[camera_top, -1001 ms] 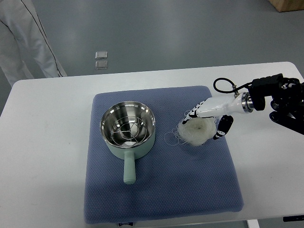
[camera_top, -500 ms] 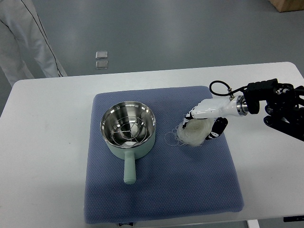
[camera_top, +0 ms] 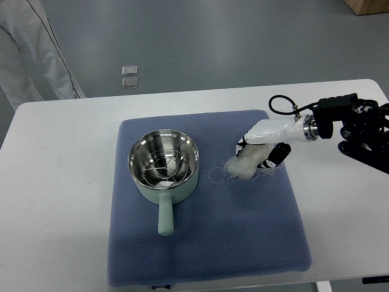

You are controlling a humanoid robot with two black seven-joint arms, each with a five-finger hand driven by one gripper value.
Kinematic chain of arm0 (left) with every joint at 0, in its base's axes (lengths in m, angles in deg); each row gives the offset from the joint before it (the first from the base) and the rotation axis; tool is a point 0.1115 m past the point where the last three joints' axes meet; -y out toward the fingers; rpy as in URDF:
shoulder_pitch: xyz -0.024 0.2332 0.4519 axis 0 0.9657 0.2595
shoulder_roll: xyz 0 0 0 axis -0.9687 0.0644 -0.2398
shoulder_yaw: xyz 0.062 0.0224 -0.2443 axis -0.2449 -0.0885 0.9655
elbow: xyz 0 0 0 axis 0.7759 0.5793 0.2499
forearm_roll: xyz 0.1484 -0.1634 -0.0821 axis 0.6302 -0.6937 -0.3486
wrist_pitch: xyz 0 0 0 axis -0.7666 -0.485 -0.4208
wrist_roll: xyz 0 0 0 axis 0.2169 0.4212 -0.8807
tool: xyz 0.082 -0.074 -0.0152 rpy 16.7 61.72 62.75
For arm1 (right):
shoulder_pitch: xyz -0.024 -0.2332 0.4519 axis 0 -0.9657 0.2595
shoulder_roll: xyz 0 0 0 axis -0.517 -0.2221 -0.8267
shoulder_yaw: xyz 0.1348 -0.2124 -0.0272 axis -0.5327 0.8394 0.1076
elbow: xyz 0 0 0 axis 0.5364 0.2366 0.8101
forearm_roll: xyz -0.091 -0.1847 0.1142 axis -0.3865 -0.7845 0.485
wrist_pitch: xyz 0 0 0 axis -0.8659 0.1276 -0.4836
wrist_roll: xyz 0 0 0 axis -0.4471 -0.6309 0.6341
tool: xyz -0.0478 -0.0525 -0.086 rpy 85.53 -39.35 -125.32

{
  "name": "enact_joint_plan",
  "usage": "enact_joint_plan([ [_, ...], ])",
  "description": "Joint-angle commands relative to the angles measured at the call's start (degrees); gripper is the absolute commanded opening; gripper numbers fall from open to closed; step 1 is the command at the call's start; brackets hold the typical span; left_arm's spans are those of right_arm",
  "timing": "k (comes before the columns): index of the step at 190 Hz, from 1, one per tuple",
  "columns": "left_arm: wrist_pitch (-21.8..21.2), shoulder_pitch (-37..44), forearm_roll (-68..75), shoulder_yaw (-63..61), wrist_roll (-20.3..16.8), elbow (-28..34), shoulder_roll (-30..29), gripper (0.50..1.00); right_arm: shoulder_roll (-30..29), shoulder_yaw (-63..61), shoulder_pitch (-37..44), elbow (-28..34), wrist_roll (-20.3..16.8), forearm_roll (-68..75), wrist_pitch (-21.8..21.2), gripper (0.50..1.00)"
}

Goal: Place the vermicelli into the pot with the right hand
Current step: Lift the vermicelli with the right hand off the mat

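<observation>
Right hand gripping the vermicelli beside the pot

A pot (camera_top: 163, 163) sits left of centre on the blue mat (camera_top: 206, 243), its handle pointing to 6 o'clock. At the pot's 3 o'clock, well apart, the vermicelli (camera_top: 248, 165) bunches under the right hand (camera_top: 262, 146), whose fingers curl around it from 12 o'clock; loose strands trail toward 9 o'clock onto the mat.

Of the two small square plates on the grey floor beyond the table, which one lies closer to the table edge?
The lower small square plate, directly beneath the other square plate in the picture, lies closer to the white table.
</observation>
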Motion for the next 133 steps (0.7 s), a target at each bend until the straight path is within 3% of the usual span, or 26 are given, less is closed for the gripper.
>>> enact_joint_plan([
  [1, 0.0, 0.0, 0.0, 0.0, 0.0, 0.0, 0.0, 1.0, 0.21, -2.75, 0.9, 0.0, -0.08, 0.91, -0.55, 0.5],
  [90, 0.0, 0.0, 0.0, 0.0, 0.0, 0.0, 0.0, 1.0, 1.36, -4.07, 10.48, 0.0, -0.08, 6.97, -2.57, 0.5],
  [133, 0.0, 0.0, 0.0, 0.0, 0.0, 0.0, 0.0, 1.0, -2.51, -4.07, 16.89, 0.0, -0.35, 8.99, -3.71, 0.5],
])
